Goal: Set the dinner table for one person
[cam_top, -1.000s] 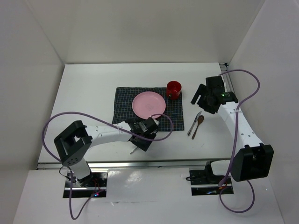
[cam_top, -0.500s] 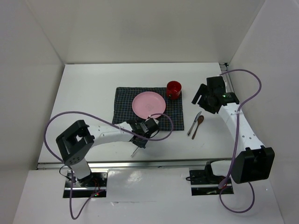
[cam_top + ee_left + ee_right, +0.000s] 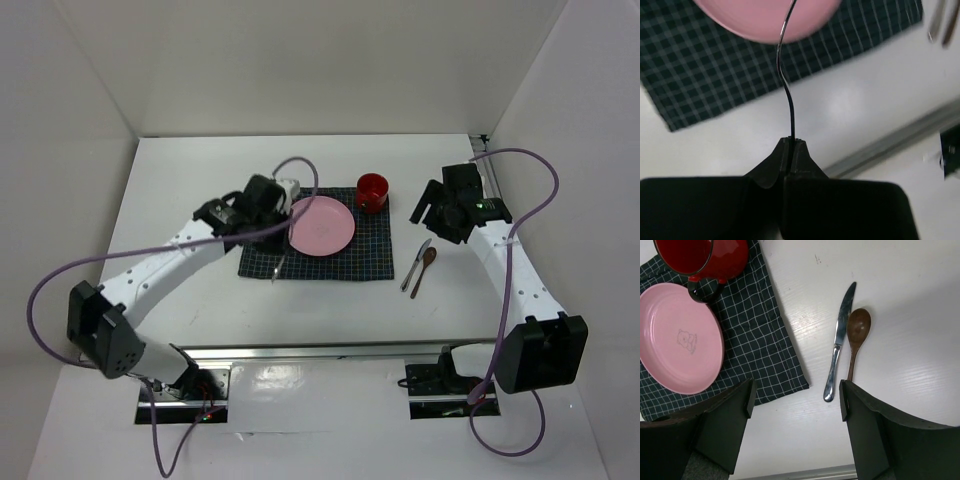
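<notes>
On the white dinner table (image 3: pixel 180 180) lies a dark checked mat (image 3: pixel 370 258) with a pink plate (image 3: pixel 320 225) on it and a red mug (image 3: pixel 372 191) at its far right corner. My left gripper (image 3: pixel 791 142) is shut on the end of a thin metal utensil (image 3: pixel 785 85), seen edge-on, which hangs over the mat's left front part (image 3: pixel 277 264). My right gripper (image 3: pixel 795 405) hovers open and holds nothing, above the table right of the mat. A knife (image 3: pixel 839 342) and a brown wooden spoon (image 3: pixel 856 335) lie side by side just beyond it.
A silver rail (image 3: pixel 330 350) runs along the table's near edge. White walls close in the left, back and right sides. Purple cables loop off both arms. Bare table surface (image 3: pixel 190 290) lies left of the mat.
My left gripper shut on the utensil near the front edge, lifted it, and swung back and left to the mat's left side. The right arm held still.
</notes>
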{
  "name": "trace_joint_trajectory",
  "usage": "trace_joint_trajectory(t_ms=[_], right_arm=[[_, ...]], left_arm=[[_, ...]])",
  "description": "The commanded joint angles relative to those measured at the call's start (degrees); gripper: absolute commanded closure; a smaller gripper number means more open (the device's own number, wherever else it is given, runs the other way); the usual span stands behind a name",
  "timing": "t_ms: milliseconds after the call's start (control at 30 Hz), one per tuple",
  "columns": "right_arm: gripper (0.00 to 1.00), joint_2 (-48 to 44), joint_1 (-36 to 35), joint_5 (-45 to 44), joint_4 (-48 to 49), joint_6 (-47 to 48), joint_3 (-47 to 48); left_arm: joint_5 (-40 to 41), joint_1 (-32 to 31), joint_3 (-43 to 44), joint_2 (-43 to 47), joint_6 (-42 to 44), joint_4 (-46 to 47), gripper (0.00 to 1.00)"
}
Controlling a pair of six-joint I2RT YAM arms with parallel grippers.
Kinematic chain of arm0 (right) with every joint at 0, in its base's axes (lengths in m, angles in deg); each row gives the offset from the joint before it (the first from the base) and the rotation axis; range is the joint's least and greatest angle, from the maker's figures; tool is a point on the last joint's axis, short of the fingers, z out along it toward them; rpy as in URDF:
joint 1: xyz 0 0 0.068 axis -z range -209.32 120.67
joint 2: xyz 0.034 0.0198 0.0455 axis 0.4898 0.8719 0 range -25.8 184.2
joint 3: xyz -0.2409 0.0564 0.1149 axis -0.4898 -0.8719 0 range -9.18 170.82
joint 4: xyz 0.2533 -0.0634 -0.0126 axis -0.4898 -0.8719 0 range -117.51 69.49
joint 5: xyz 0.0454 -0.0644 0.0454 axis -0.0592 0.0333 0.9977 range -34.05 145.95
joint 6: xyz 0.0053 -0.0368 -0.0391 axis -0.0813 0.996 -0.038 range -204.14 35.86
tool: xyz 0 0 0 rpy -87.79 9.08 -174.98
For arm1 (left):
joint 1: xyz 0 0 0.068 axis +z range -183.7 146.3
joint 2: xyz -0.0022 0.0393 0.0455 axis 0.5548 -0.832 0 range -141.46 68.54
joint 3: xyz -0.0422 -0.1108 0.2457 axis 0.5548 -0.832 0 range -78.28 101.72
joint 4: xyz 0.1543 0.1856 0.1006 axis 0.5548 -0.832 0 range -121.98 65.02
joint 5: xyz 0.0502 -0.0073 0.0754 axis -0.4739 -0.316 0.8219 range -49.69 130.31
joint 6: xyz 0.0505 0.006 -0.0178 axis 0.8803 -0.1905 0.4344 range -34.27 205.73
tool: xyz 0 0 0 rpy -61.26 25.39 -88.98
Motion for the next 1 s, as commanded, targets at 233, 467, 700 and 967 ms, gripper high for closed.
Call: trace_joint_trajectory(t_ms=[233, 467, 700, 967], right_arm=[[0.21, -2.88, 0.66, 0.83, -0.6, 0.81, 1.37], [0.21, -3.41, 0.66, 1.36, -1.13, 0.81, -0.47], [0.21, -3.41, 0.66, 1.36, -1.13, -0.42, -4.77], [0.21, -1.66, 0.66, -0.31, -1.65, -6.73, -11.81]], left_arm=[[5.92, 16.96, 18.74, -24.96, 3.79, -1.64, 1.0], [1.97, 20.74, 19.0, -32.53, 4.4, 3.64, 1.0], [2.49, 20.74, 19.53, -36.66, 3.87, 4.25, 1.0], [5.92, 18.64, 18.83, -37.19, 3.35, 3.03, 0.74]])
